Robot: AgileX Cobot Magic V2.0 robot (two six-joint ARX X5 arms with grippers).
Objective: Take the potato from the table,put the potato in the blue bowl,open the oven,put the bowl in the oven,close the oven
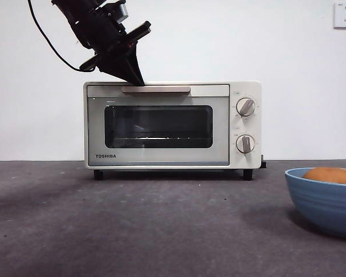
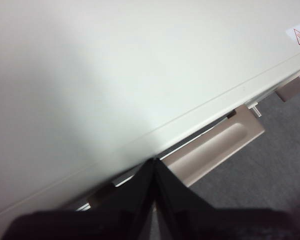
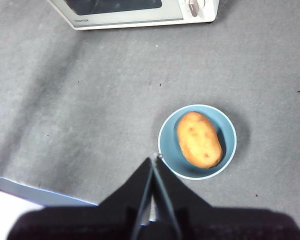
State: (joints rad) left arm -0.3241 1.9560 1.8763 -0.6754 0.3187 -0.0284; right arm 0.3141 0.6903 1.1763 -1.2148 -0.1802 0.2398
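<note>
Two pincers on my list. Left pincer (image 1: 139, 82): jaws pressed together, nothing between them, tip down at the top front edge of the Toshiba toaster oven (image 1: 172, 124), just above the left end of its beige bar handle (image 1: 155, 90). From my left wrist camera the closed tip (image 2: 154, 162) sits at the edge of the oven's cream top (image 2: 115, 75), with the handle (image 2: 212, 149) just beyond it and to one side; I cannot tell whether the tip touches the handle.

Right pincer (image 3: 153, 161): jaws together, empty, held high above the bench (image 3: 65, 110), its tip over the near rim of the blue bowl (image 3: 197, 141).

Potato (image 3: 199, 139): orange-brown, lying inside the blue bowl, to the right and slightly ahead of the right pincer's tip. In my front camera only its top (image 1: 332, 175) shows above the bowl rim (image 1: 324, 199).

Oven: door shut, dark glass window (image 1: 158, 126), two round knobs (image 1: 245, 107) on its right panel, black feet on the bench (image 1: 132, 225). It stands well beyond the bowl, far ahead of the right pincer.

One wall socket (image 1: 345, 14), on the white wall.
</note>
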